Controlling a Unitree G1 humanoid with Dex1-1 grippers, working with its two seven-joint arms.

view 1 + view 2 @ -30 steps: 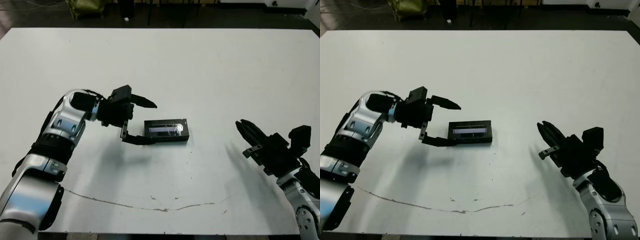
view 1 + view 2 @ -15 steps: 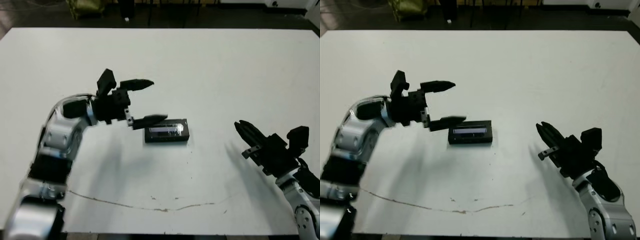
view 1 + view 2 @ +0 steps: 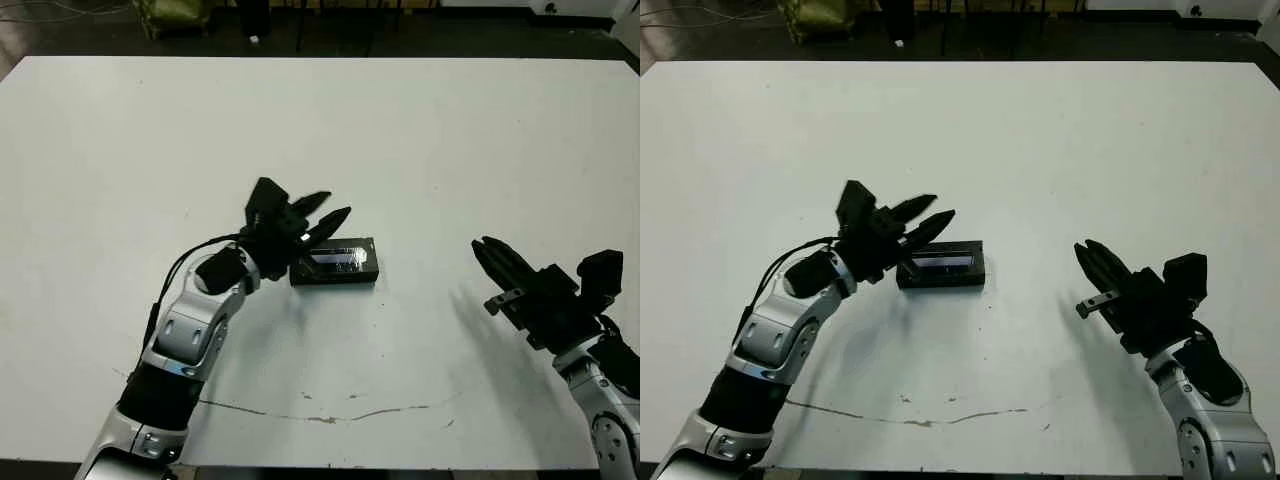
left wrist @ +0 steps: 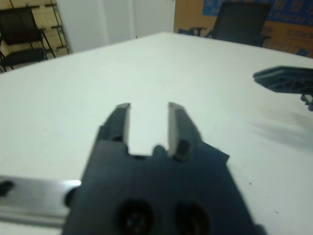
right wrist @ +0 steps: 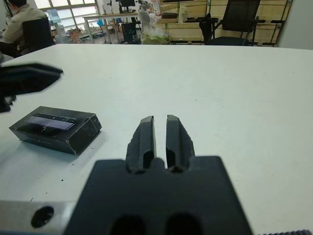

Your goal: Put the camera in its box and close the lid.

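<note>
A: Where is the camera sitting right now?

B: I am not seeing it anywhere on the desk (image 3: pixel 450 140). The lid (image 3: pixel 333 258), with its silvery strip facing up, is lying on top of the box (image 5: pixel 73 139) near the middle of the desk. So I am guessing the camera is resting inside, but nothing is showing that directly.

A: And the jaws?

B: The left jaws are closing, with only a small gap left between them. They are hovering just beside the box's left end, partly overlapping it from the head views, and holding nothing. The right jaws are pressed almost together, gripping nothing, and hanging well apart from the box on the right side.

A: So what is worrying you?

B: Mostly how close the left arm (image 3: pixel 190 330) is sitting. If it is dropping or swinging toward the box, a fingertip (image 3: pixel 335 216) is likely catching the lid's edge. That would be sliding it askew or shoving the whole box across the smooth desk.

A: Is the lid seating properly?

B: It is looking flush from the right wrist view, but I am not able to tell whether it is pressed fully home. If it is only resting loosely, even a light brush is probably lifting a corner and undoing the closure.

A: Anything from the right side?

B: Little risk there, since it is staying far from everything
</note>
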